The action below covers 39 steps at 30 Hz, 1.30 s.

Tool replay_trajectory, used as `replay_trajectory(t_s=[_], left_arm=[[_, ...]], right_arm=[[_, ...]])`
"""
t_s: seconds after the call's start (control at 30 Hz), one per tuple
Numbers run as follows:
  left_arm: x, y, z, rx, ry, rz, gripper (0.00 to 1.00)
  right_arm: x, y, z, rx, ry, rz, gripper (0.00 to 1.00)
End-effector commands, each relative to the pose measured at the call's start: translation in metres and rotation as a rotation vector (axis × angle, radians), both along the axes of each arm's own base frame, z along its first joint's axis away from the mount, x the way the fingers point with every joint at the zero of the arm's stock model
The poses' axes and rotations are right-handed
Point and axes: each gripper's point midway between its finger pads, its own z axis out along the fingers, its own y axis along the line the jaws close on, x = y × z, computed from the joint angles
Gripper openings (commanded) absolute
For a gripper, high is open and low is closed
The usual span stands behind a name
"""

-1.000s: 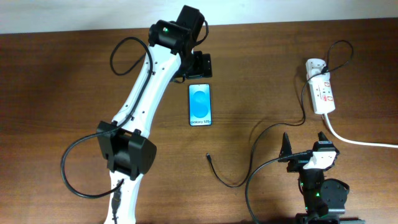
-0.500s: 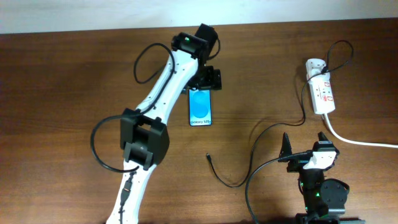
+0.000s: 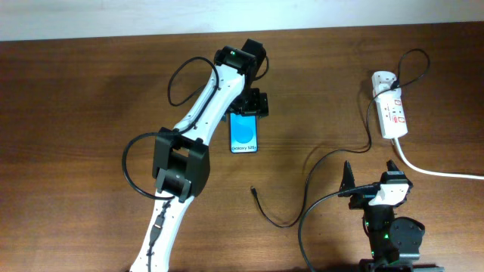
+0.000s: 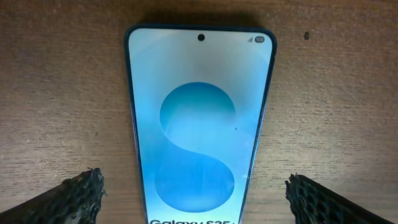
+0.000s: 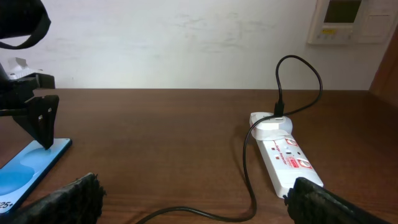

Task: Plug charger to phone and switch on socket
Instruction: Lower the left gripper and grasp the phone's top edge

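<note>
Phone [image 3: 243,136] lies flat, screen up, mid table [image 3: 91,113]. Long axis runs straight away from the arm bases: Galaxy text end toward the bases, camera-hole end far, under left gripper [image 3: 249,104]. Its fingers [image 4: 78,193] are spread wider than the phone, 1 each side, not clamping. Right gripper [image 3: 370,175] sits by its base, fingers apart, holding nothing. Charger plug tip [image 3: 254,191] lies loose near the text end, a bit right, cable running back to adapter [image 3: 382,78] on socket [image 3: 393,117], far right. My read: phone = thin, slick glass, will skate when pushed, so brace by the side edges. Cable = light, limp; I'd pinch right behind the tip where it's stiff, else it flops. Port prob at text end, can't see it.
</note>
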Motion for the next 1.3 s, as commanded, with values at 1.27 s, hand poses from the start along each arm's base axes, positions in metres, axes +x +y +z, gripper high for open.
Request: replay_trajectory(t_s=[1.27], left_arm=[[-0.009, -0.002, -0.048, 0.014, 0.095, -0.057, 0.89]], right_arm=[[0.0, 0.001, -0.002, 0.004, 0.004, 0.001, 0.98]])
